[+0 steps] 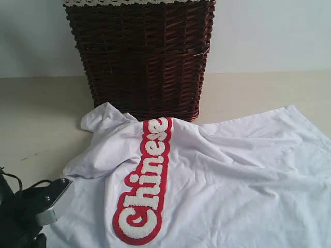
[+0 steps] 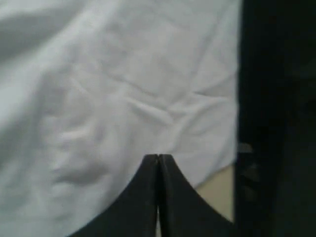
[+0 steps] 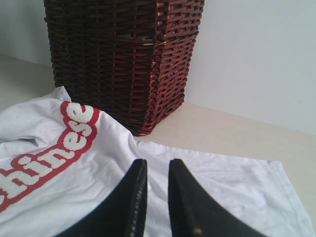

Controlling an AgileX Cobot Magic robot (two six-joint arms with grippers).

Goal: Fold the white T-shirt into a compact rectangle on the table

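The white T-shirt (image 1: 222, 175) lies spread and wrinkled on the pale beige table (image 1: 36, 119), its fuzzy red-outlined letters (image 1: 147, 186) running from the basket toward the near edge. In the left wrist view my left gripper (image 2: 158, 158) is shut, tips pressed together with nothing showing between them, just over the white T-shirt (image 2: 123, 98) near its edge. My right gripper (image 3: 157, 167) is open with a narrow gap, hovering over the white T-shirt (image 3: 207, 173); nothing is between its fingers. The exterior view shows only the left arm's dark body with a grey bracket (image 1: 51, 199). No collar tag is in sight.
A dark wicker basket (image 1: 142, 57) with white lace trim stands behind the shirt, touching its far fold, against a pale grey-blue wall (image 1: 269, 31). Bare table (image 3: 232, 133) shows right of the basket. A dark arm part (image 2: 276, 118) fills one side of the left wrist view.
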